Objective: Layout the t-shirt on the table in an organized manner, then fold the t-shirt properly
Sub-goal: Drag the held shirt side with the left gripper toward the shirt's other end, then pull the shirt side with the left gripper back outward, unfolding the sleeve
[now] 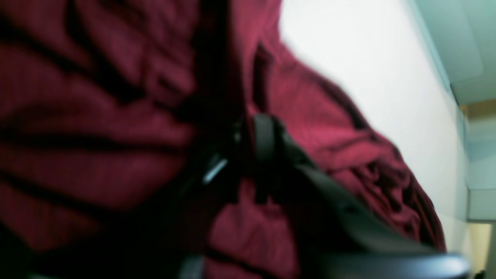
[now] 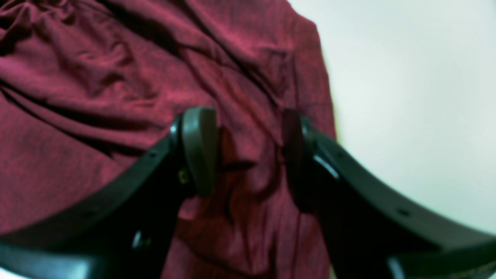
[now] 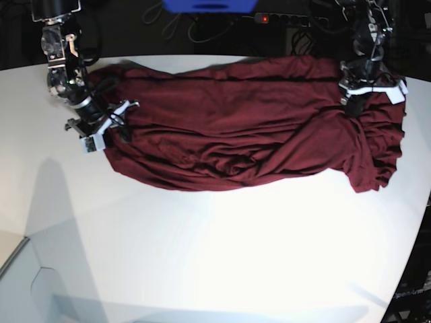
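The dark maroon t-shirt (image 3: 249,131) lies bunched and wrinkled across the far half of the white table (image 3: 202,256), stretched sideways between my two arms. My right gripper (image 3: 111,121) is at the shirt's left end. In the right wrist view it (image 2: 246,128) stands open, its fingers (image 2: 197,151) straddling creased t-shirt (image 2: 116,77) cloth near the hem, with bare table (image 2: 407,97) to the right. My left gripper (image 3: 353,108) is at the shirt's right end. The left wrist view is blurred: its dark fingers (image 1: 263,139) sit in t-shirt (image 1: 97,116) folds, and the gap is unclear.
A blue object (image 3: 209,5) and a power strip with a red light (image 3: 283,18) sit behind the table's far edge. The table's curved edge (image 3: 412,249) runs down the right side, and a step in its outline shows at the lower left (image 3: 20,256).
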`<action>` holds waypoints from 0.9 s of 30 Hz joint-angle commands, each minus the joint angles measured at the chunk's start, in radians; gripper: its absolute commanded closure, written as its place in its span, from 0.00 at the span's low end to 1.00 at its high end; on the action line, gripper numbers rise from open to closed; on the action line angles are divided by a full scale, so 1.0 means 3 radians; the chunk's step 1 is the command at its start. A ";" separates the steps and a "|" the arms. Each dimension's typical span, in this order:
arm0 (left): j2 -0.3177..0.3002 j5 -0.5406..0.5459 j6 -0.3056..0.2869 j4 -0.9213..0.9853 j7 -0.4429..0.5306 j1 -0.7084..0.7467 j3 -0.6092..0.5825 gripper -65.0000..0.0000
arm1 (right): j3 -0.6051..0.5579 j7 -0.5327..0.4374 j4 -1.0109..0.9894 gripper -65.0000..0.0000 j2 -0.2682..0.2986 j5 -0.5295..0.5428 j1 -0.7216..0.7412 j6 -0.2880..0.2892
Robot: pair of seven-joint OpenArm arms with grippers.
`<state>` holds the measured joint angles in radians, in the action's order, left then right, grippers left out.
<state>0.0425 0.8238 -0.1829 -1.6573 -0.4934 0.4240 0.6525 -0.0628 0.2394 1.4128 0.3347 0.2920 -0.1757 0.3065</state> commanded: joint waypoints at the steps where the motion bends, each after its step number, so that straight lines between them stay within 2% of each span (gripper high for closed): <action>1: -0.0032 0.0110 -0.0017 -0.0053 0.0082 0.0031 0.0011 0.75 | 0.0007 0.0028 0.0024 0.57 0.0032 -0.0009 0.0010 -0.0006; 4: -0.0037 0.0208 -0.0022 -0.0099 0.0082 0.0083 0.0022 0.59 | 0.0007 0.0028 0.0024 0.57 0.0032 -0.0009 0.0015 -0.0006; 6: -0.0052 0.0269 -0.0022 -0.0165 0.0108 0.0072 0.0027 0.53 | 0.0007 0.0028 0.0024 0.57 0.0032 -0.0009 0.0015 -0.0006; 9: -0.0190 0.0351 -0.0022 -0.0268 0.0118 -0.0050 0.0093 0.52 | 0.0007 0.0028 0.0024 0.57 0.0032 -0.0009 0.0015 -0.0006; 13: -0.0288 0.0356 0.0009 -0.0247 0.0087 -0.0552 0.0216 0.52 | 0.0007 0.0028 0.0024 0.57 0.0032 -0.0009 0.0015 -0.0006; 15: -0.0354 0.0218 0.0014 -0.0109 0.0082 -0.0833 0.0211 0.52 | 0.0007 0.0033 0.0024 0.57 0.0032 -0.0009 0.0015 -0.0006; 22: -0.0502 -0.0728 0.0014 0.0786 0.0077 -0.1631 0.0022 0.52 | 0.0002 0.0033 0.0024 0.57 0.0048 -0.0009 0.0015 -0.0006; 27: -0.0615 -0.1025 0.0009 0.1236 0.0082 -0.1912 0.0017 0.52 | 0.0012 0.0033 0.0024 0.57 0.0053 -0.0009 0.0015 -0.0006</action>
<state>-0.1318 0.5106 -0.1730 -1.2713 -0.4892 -0.1329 0.6575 -0.0635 0.2382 1.4128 0.3382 0.2924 -0.1753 0.3069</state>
